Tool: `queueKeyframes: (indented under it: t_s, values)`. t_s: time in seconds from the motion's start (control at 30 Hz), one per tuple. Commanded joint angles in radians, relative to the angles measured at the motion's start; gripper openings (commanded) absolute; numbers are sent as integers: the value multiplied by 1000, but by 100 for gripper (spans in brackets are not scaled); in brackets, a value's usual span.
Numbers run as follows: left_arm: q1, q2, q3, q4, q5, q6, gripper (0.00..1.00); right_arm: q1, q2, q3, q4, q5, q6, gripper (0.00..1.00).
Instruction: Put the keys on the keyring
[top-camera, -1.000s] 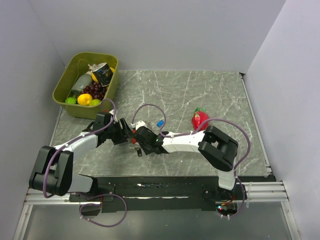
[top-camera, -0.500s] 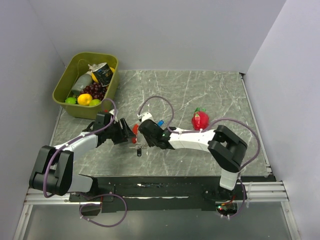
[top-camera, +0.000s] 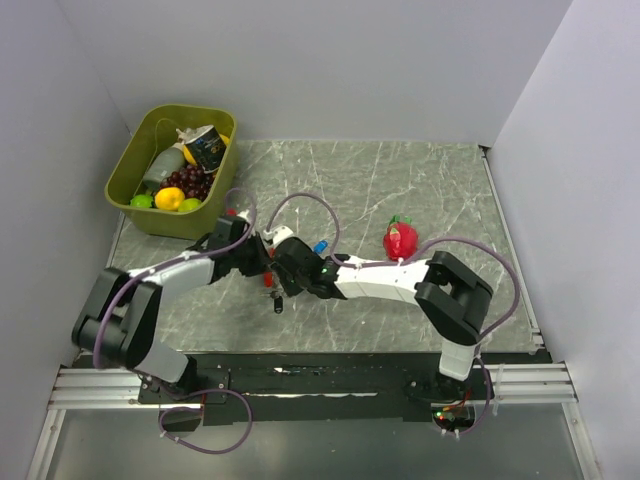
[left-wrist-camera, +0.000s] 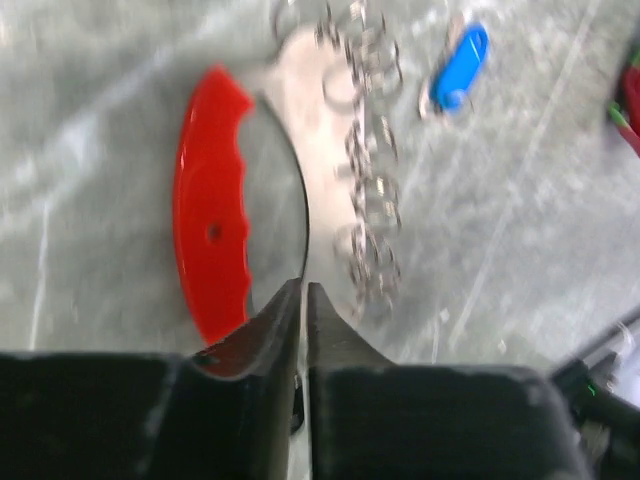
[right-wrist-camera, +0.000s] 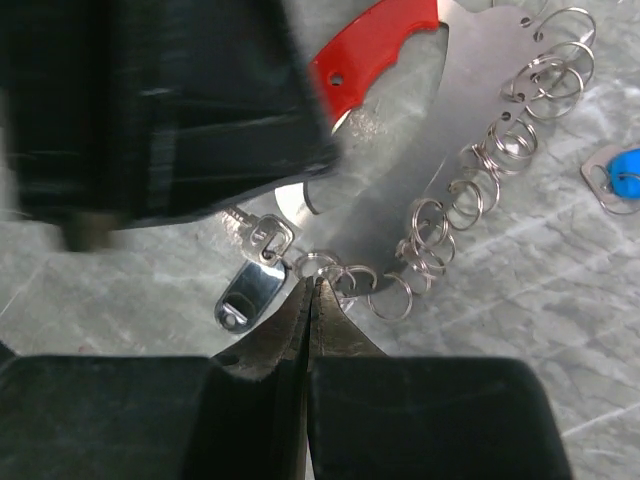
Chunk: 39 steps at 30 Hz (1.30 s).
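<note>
Right wrist view: right gripper (right-wrist-camera: 308, 285) closed on nothing, tips above end rings of red curved metal keyring (right-wrist-camera: 420, 150). Left gripper (left-wrist-camera: 303, 295) nearly shut, moving above keyring, empty. Tiny blue-headed metal key (right-wrist-camera: 627, 166) loose, off right. Guess: next, fetch key, thread it.

Grey marbled table (top-camera: 420, 190) — green bin (top-camera: 165, 222); red toy fruit (top-camera: 400, 240); blue-headed key (top-camera: 320, 245)
</note>
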Motion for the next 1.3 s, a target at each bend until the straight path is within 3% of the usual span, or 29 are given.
queueKeyframes:
  t_s: [0.0, 0.07, 0.27, 0.5, 0.9, 1.27]
  values:
    - [-20, 102, 75, 27, -128, -5, 8, 5, 46, 78, -6, 5, 7, 0]
    - [-21, 170, 84, 40, -136, -12, 1, 5, 72, 94, -15, 6, 21, 0]
    - [-21, 301, 95, 41, -133, -47, 1, 6, 109, 100, -28, -17, 29, 0]
    - [-21, 307, 81, 40, -140, -46, 1, 10, 141, 117, -77, -2, 23, 0]
    - [-29, 329, 75, 41, -119, -34, 1, 28, 86, 42, 21, -54, -11, 0]
    - [-29, 337, 72, 74, -96, -34, 1, 60, 100, 40, 32, -2, -17, 0]
